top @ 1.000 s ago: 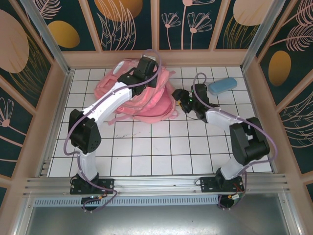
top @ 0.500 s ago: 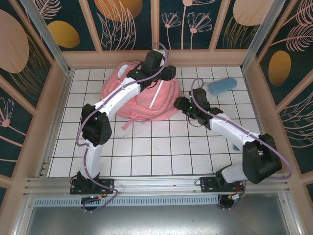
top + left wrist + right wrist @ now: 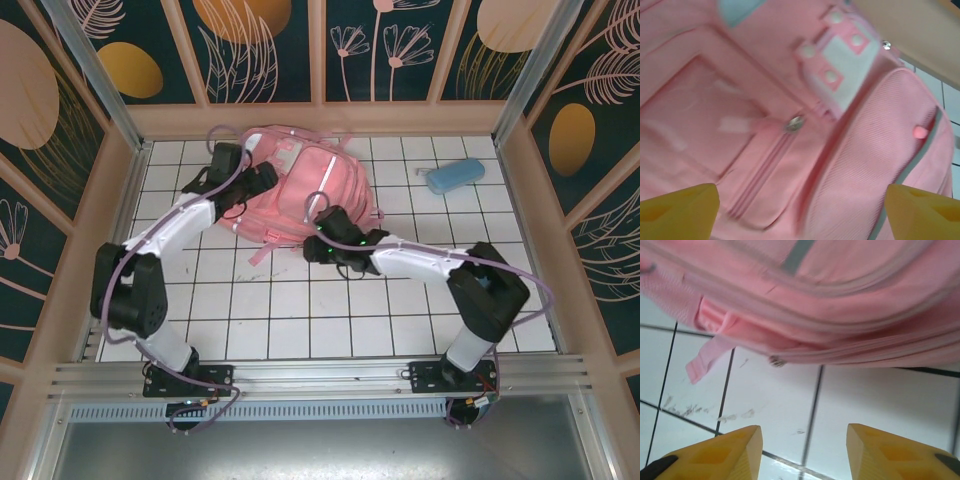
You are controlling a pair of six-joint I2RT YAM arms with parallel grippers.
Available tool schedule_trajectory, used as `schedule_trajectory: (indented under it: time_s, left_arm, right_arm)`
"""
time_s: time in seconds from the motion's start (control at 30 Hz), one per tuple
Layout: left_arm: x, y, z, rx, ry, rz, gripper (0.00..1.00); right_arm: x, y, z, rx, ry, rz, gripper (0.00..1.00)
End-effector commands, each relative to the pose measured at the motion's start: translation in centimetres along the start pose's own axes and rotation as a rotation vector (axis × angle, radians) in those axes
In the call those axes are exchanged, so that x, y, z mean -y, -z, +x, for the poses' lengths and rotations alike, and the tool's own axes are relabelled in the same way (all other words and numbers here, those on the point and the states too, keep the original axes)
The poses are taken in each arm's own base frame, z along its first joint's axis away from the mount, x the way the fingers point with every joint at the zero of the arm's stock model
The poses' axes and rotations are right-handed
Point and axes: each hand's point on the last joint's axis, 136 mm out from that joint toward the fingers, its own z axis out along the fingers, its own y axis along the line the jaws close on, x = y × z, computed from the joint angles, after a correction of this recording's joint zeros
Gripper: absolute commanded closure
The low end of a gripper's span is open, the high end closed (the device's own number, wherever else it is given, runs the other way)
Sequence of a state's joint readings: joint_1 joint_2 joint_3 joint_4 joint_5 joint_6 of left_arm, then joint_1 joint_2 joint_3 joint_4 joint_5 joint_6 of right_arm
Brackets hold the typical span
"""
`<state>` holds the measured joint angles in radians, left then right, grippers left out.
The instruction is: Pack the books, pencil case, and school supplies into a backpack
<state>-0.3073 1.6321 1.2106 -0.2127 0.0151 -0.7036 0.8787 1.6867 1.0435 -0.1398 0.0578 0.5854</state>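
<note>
**Open grippers beside backpack**

The pink backpack [image 3: 325, 185] is laid at the far middle of the tiled surface [image 3: 300, 310]. The left gripper [image 3: 266, 182] is spread open at its left side. The right gripper [image 3: 312, 248], parted and empty, is held near its front edge.

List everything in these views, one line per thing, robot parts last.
backpack: one, pink with pale strips, lying at the far middle of the table.
pencil case: one, light blue, far right of the table, apart from the backpack.
table: one, white tiles with dark grid lines, under everything.
wall panels: several, dark teal with orange and pink plant shapes, around the table.
left arm, right arm: two, white with black joints, reaching from the near edge.
left gripper: one, yellow fingers, open, over the backpack.
right gripper: one, yellow fingers, open, over tile at the backpack's near edge.
</note>
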Motion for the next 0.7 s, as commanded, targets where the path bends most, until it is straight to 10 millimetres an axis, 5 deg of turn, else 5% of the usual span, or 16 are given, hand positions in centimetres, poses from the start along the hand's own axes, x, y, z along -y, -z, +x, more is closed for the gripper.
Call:
schedule_trajectory:
  time_s: [0.0,0.2,0.67]
  left_arm:
    - [-1.4,1.7,-0.5,0.058,0.106,0.031,0.12]
    - [-4.9,3.2,2.0,0.049,0.141,0.004,0.12]
    - [-7.0,4.0,5.6,0.035,0.152,0.046,0.11]
  right_arm:
    - [-1.4,-1.0,-1.1,0.049,0.014,0.047,0.57]
    - [-1.7,-3.7,-0.5,0.059,-0.144,0.096,0.62]
    - [-3.0,-8.1,-0.4,0.111,-0.223,0.137,0.64]
